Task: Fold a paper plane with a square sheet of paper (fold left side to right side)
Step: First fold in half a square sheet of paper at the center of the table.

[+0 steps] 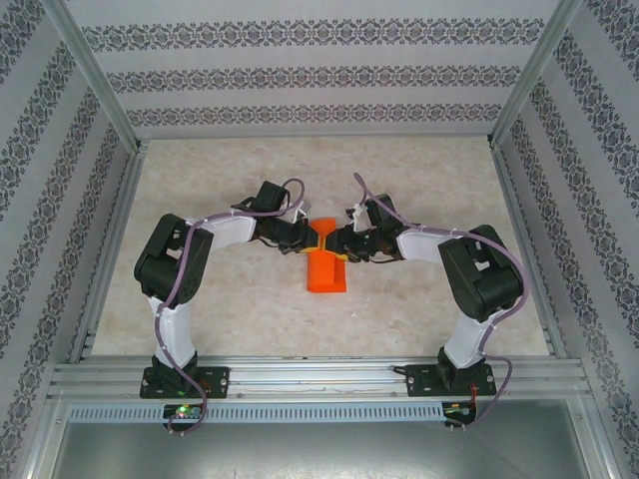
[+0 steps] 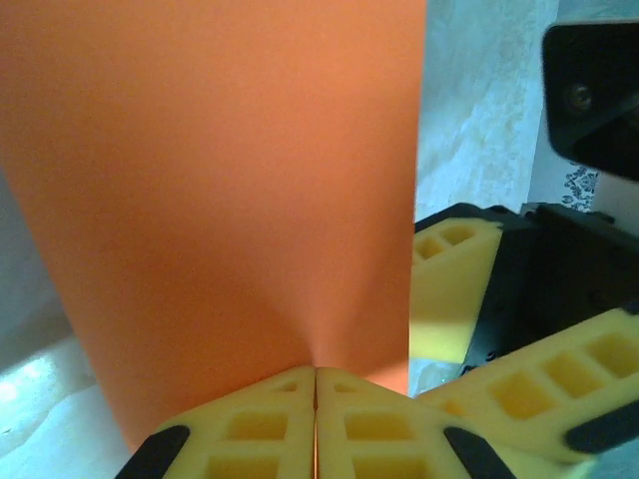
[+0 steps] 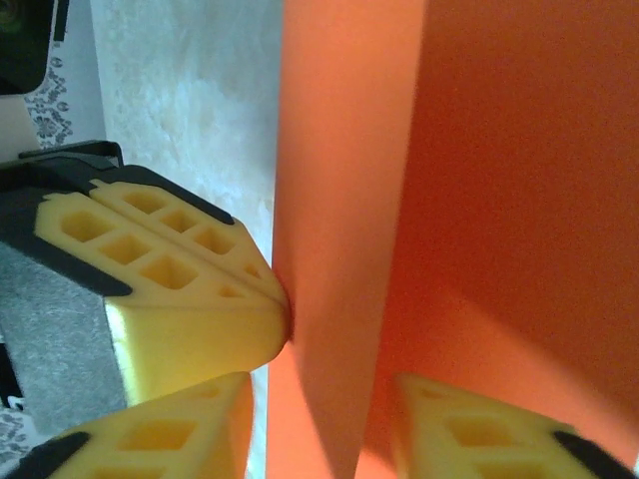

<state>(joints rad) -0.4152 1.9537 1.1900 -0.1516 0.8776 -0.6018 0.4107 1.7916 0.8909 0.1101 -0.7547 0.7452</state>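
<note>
Top external: my left gripper (image 1: 305,239) and right gripper (image 1: 344,242) meet at centre above the thin orange-red square sheet of paper (image 1: 324,274). Left wrist: left jaws pinch its edge at 6 o'clock. Right wrist: right jaws stand apart, straddling the sheet at 6 o'clock.

One square sheet of paper (image 1: 326,271), two arms (image 1: 175,267) (image 1: 479,274), one table (image 1: 250,190).

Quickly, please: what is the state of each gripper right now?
Left gripper: closed, pinching the orange paper.
Right gripper: open, one jaw on either side of the paper, not clamping it.
</note>
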